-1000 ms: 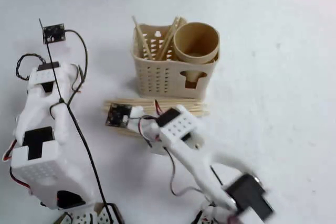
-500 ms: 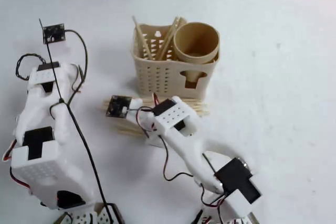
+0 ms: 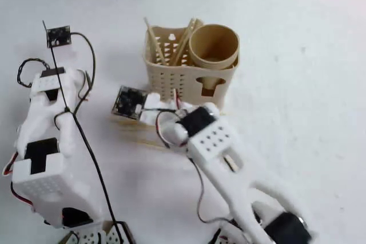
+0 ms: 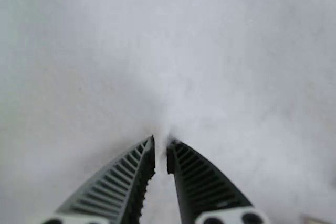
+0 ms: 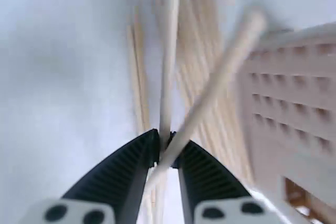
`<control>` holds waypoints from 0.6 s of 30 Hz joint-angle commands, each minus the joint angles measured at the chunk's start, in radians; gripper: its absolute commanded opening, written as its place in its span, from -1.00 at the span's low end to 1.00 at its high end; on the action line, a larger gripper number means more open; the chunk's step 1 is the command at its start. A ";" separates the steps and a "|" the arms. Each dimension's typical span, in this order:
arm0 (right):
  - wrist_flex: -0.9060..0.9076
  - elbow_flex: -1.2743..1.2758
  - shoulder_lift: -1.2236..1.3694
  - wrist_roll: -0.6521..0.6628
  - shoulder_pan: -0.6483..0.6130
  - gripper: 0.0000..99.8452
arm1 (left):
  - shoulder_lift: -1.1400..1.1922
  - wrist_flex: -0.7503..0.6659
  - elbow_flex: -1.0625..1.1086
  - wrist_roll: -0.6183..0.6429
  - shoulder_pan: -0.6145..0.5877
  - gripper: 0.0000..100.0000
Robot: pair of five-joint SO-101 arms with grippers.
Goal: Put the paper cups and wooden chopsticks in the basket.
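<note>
The beige basket (image 3: 189, 87) holds a paper cup (image 3: 214, 47) and a few wooden chopsticks (image 3: 186, 38) standing upright. More chopsticks (image 3: 132, 131) lie on the table in front of it. My right gripper (image 5: 165, 140) is low over this pile, close to the basket wall (image 5: 294, 103), shut on two chopsticks (image 5: 170, 51); one of them tilts toward the basket (image 5: 226, 72). In the high view the right arm (image 3: 209, 138) covers most of the pile. My left gripper (image 4: 160, 148) is shut with nothing in it, above bare white table.
The left arm (image 3: 48, 118) rests folded at the table's left side, its cables trailing toward the front edge. Loose chopsticks (image 5: 202, 40) fan out beside the held ones. White table (image 3: 303, 84) stretches to the right of the basket.
The right arm has swung and rolled its wrist, moving the gripper closer to the basket front over the chopstick pile. The left arm has not moved.
</note>
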 commanded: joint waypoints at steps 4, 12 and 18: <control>0.185 -0.393 -0.124 -0.040 0.012 -0.97 | -0.005 -0.017 -0.037 0.012 0.005 -0.88; 0.194 -0.904 0.065 -0.143 0.013 -0.97 | -0.005 -0.018 -0.037 0.012 0.005 -0.88; 0.168 -1.224 0.302 -0.199 0.081 -0.97 | -0.005 -0.018 -0.037 0.012 0.005 -0.88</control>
